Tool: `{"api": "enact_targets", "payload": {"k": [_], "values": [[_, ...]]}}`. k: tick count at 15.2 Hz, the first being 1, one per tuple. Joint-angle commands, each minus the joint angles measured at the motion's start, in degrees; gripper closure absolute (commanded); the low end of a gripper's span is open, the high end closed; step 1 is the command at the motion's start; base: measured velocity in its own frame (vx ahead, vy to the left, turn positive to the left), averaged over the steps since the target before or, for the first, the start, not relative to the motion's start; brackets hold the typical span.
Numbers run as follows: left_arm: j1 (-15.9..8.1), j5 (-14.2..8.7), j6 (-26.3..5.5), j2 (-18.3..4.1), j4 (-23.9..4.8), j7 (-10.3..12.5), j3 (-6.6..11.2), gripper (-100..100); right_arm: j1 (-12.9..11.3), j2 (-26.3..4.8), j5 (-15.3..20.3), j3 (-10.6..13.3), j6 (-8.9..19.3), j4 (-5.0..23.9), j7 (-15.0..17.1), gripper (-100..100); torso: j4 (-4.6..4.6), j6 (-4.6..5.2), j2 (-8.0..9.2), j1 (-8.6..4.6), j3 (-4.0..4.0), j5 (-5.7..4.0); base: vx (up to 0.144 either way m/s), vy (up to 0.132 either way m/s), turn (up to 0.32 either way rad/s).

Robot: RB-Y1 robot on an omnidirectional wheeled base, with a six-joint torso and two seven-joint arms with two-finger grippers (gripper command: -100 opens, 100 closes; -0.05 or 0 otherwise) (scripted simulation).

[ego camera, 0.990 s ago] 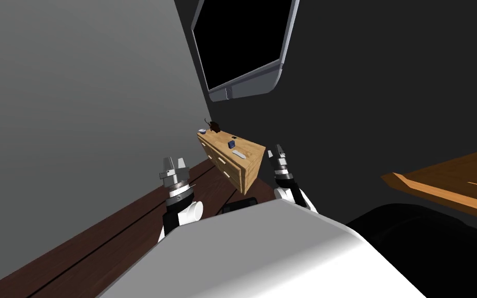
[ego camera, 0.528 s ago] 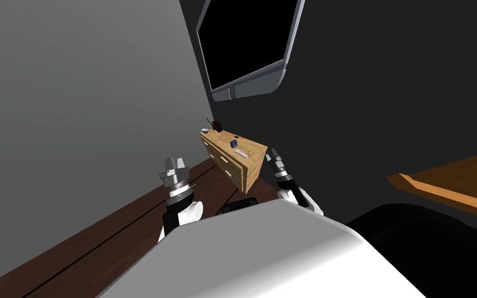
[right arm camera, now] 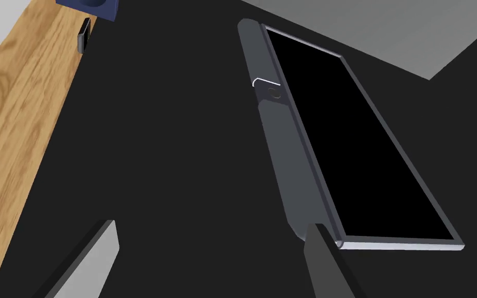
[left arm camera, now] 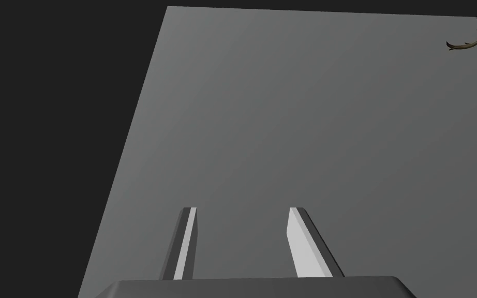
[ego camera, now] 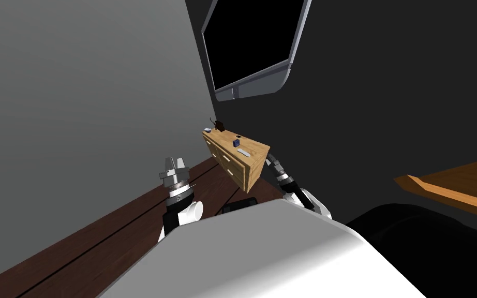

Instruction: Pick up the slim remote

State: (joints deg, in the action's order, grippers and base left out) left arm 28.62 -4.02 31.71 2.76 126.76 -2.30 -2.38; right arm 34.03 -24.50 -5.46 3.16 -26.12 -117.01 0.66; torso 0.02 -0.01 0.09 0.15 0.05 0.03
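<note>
The robot's right gripper (right arm camera: 209, 264) has its jaws wide and empty. The remote (ego camera: 243, 152) lies on the dresser (ego camera: 231, 165) well away from them. The left gripper (left arm camera: 245, 243) has its jaws parted, holding nothing.

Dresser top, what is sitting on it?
On the dresser, nearest me, lies a slim pale remote; then a blue block, a small black item, and at the far end a white dish and dark brown ornament. The drawers hide their contents.

Grey wall (ego camera: 77, 77) left, dark wall (ego camera: 387, 77) right; black screen (ego camera: 253, 41) upper centre above a wooden dresser (ego camera: 227, 160); dark plank floor (ego camera: 103, 238) lower left.
</note>
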Motion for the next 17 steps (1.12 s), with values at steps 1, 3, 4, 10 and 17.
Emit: {"api": "enact_targets", "payload": {"k": [1, 3, 4, 10, 17], "values": [[0.0, 0.0, 0.0, 0.0, 0.0, 0.0, 0.00, 0, 0.0, -1.6, 0.1, 0.2, 0.0, 0.6, 0.0, -100, 0.00, 0.00, 0.00, 0.00, 0.00, 0.00, -0.014, 0.027, 0.024], [0.0, 0.0, 0.0, 0.0, 0.0, 0.0, 0.00, 0, 0.4, -4.7, 0.3, 0.7, -0.2, 2.4, -0.1, -100, -0.01, -0.01, -0.02, -0.02, -0.01, -0.01, -0.017, 0.041, 0.071], [0.0, 0.0, 0.0, 0.0, 0.0, 0.0, 0.00, 0, 0.4, -5.0, 0.3, 0.7, -0.2, 2.4, -0.1, -100, 0.00, 0.00, -0.01, -0.01, -0.01, 0.00, -0.014, 0.032, 0.022], [0.0, 0.0, 0.0, 0.0, 0.0, 0.0, 0.00, 0, 1.3, -11.9, 0.8, 2.0, -0.5, 6.1, -0.2, -100, -0.01, 0.00, -0.04, 0.02, -0.02, 0.00, -0.011, 0.042, 0.058], [0.0, 0.0, 0.0, 0.0, 0.0, 0.0, 0.00, 0, 2.7, -20.9, 1.5, 4.0, -1.1, 12.2, -0.3, -100, -0.01, 0.00, -0.05, 0.01, -0.03, 0.01, -0.009, 0.047, 0.065]]}}
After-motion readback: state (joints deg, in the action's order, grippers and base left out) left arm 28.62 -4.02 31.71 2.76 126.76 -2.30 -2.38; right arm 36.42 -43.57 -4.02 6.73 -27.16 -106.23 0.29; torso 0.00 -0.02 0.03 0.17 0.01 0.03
